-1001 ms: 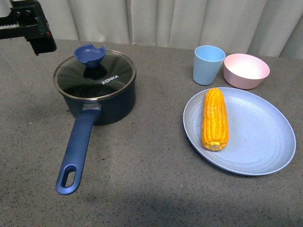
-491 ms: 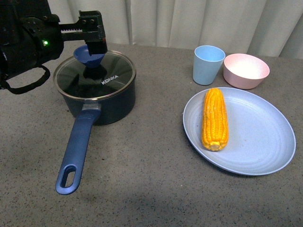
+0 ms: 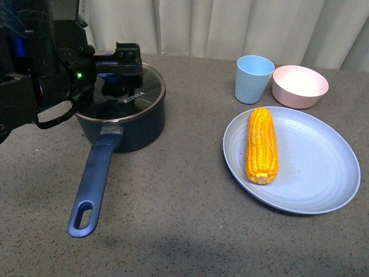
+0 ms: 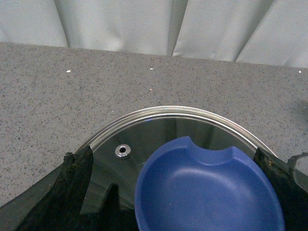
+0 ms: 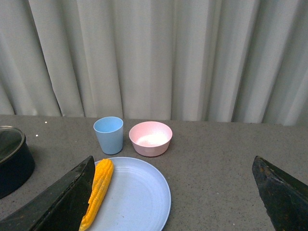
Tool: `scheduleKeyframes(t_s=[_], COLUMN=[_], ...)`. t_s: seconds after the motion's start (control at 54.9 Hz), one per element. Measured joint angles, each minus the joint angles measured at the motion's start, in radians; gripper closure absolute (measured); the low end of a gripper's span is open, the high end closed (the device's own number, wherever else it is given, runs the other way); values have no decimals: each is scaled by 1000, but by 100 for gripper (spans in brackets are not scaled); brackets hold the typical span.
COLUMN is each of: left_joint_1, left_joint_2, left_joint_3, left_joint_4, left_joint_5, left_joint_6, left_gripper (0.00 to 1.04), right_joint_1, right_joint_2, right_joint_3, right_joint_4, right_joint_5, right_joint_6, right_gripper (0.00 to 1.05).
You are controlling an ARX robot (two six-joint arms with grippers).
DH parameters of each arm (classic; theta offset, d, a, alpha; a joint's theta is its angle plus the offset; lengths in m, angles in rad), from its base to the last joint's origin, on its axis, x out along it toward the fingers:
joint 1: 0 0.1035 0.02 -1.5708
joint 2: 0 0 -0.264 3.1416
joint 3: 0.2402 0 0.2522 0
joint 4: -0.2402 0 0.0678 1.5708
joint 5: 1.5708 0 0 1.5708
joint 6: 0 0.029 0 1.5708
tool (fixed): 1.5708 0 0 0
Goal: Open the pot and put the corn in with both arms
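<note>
Here, left fingers (image 4: 70, 192) astride lid knob (image 4: 207, 192)

We see a clear, glossy glass lid (image 4: 159, 125) with a shiny metal rim (image 4: 192, 110) and a small polished metal vent (image 4: 122, 151). Its blue knob (image 4: 207, 192) looks like smooth matt plastic. The table (image 3: 184, 231) is grey, speckled and grainy. The plate (image 3: 311, 173) looks matt, the corn (image 3: 262, 144) bumpy and faintly shiny. The curtain (image 5: 144, 57) is pale cloth.

We logged the navy pot (image 3: 135, 128) upright, glass lid (image 3: 149, 88) on, long blue handle (image 3: 92, 184) toward the camera. The yellow-orange corn (image 3: 262, 145) lay lengthwise on a blue plate (image 3: 317, 173), well right of it. The left gripper (image 3: 117, 74) straddled the lid's blue knob (image 4: 207, 197), jaws apart.
</note>
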Motion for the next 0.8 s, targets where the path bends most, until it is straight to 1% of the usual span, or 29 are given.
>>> scheduleKeyframes(t_s=[0.091, 0.127, 0.273, 0.346, 0.528, 0.655, 0.746, 0.801], left_joint_1=[0, 0, -5, -8, -10, -1, 25, 60], left_joint_2=[4, 4, 4, 4, -20, -84, -149, -189], left_joint_3=[0, 0, 0, -1, -18, -49, -74, -98], left_joint_4=[0, 0, 6, 16, 16, 16, 29, 54], left_joint_5=[3, 3, 26, 26, 27, 32, 45, 60], left_joint_6=[3, 5, 11, 28, 25, 11, -9, -19], left_gripper=[6, 9, 32, 41, 42, 42, 42, 42], right_joint_1=[0, 0, 0, 0, 0, 0, 0, 0], right_joint_2=[0, 0, 0, 0, 0, 0, 0, 0], right_joint_3=[0, 0, 0, 0, 0, 0, 0, 0], right_joint_4=[0, 0, 0, 0, 0, 0, 0, 0], right_joint_5=[0, 0, 0, 0, 0, 0, 0, 0], right_joint_6=[0, 0, 0, 0, 0, 0, 0, 0], right_gripper=[9, 9, 9, 9, 9, 9, 9, 9])
